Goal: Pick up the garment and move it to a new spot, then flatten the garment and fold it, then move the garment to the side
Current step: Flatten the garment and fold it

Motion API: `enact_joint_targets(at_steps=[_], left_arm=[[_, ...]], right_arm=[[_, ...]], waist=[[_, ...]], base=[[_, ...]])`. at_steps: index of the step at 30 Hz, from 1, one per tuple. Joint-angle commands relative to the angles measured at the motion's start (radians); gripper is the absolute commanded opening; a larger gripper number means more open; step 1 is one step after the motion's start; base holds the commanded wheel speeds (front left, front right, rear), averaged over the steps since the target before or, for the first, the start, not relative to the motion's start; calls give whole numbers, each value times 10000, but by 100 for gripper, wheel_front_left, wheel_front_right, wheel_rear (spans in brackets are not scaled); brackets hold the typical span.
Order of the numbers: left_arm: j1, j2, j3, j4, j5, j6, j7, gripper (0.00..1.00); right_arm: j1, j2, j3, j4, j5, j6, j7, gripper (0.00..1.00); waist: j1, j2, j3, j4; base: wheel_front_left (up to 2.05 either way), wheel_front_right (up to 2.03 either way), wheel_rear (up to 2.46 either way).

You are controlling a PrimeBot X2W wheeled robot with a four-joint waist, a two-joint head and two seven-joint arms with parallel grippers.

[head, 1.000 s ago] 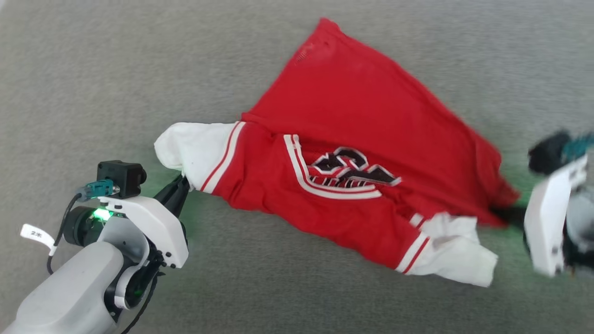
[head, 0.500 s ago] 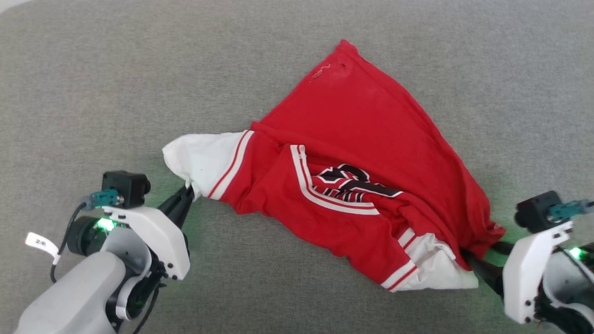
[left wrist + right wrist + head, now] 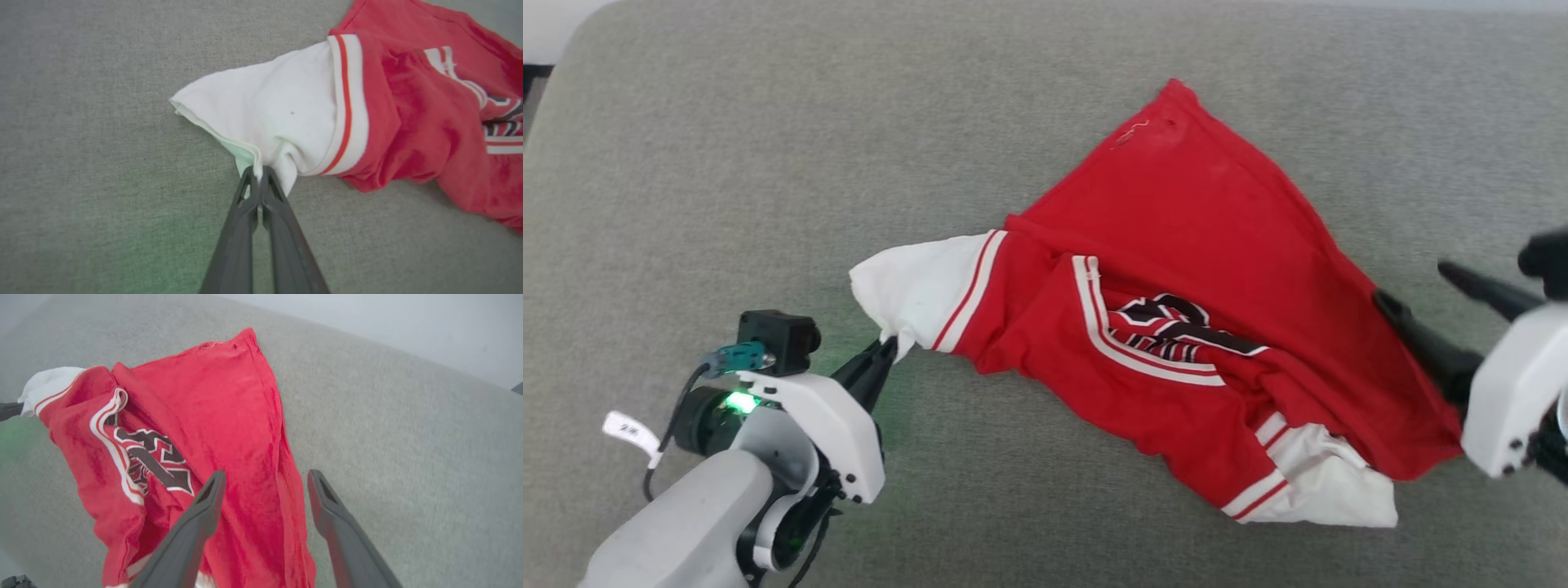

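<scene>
Garment (image 3: 1176, 245) lies crumpled on the grey table top, near its middle and well in from the far left corner. The black number faces up and the red body fans toward the far edge. My left gripper (image 3: 255, 170) is clenched on the hem of one white sleeve end (image 3: 278, 110), cloth pinched between the fingertips. My right gripper (image 3: 265, 475) has its fingers spread wide with nothing gripped, over the red fabric at the right side, near the other white sleeve end (image 3: 1331, 490).

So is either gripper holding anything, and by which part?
The left gripper is shut on the garment, pinching the edge of its white sleeve end. The right gripper is open, holding nothing.
</scene>
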Motion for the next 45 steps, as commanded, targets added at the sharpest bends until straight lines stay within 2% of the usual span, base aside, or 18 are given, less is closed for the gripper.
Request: enact_joint_targets(at_steps=[1,5,10,18,23,31,32,33,34,40,45], left_arm=[[-164,-63,-52,-27,79,-73,36,0],[-493,-352,-220,12,250,-181,110,0],[-969,-827,-406,145,477,-391,119,0],[-1612,-1679,-770,692,666,-970,-16,0],[-1954,-2157,-975,1100,783,-1293,-87,0],[-2374,-2618,-1140,1852,881,-1715,-242,0],[-2403,-2671,-1151,1952,881,-1764,-235,0],[-2450,-2721,-1162,2043,858,-1814,-246,0],[-2511,-2749,-1159,2144,841,-1859,-250,0],[-2795,-2664,-1035,2557,713,-2034,-221,0],[-3226,-2239,-742,2692,497,-2096,89,0]], right_arm=[[-378,-61,179,80,-91,0,-99,100],[-1733,-331,809,849,-150,0,-562,100],[-3572,-687,1812,2501,-125,0,-1146,100],[-6501,-1166,3704,6339,252,-1,-1564,100],[-7731,-1382,4965,8070,696,0,-1064,100],[-8485,-1584,7443,9728,1696,0,457,100],[-8527,-1610,7670,9896,1786,0,579,50],[-8574,-1609,7858,10045,1926,0,628,14],[-8645,-1621,8016,10141,2050,0,682,0],[-9463,-1784,8338,10171,2439,-7,-159,0],[-10188,-1949,8505,9736,2778,-23,-1222,0]], waist=[[0,0,88,197],[0,0,296,630],[0,0,607,1295],[0,0,1215,2487],[0,0,1477,3045],[0,0,1693,3389],[0,0,1696,3403],[0,0,1691,3409],[0,0,1685,3405],[0,0,1611,3189],[0,0,1334,2760]], base=[[0,0,0],[0,0,0],[0,0,0],[0,0,0],[0,0,0],[0,0,0],[0,0,0],[0,0,0],[0,0,0],[0,0,0],[0,0,0]])
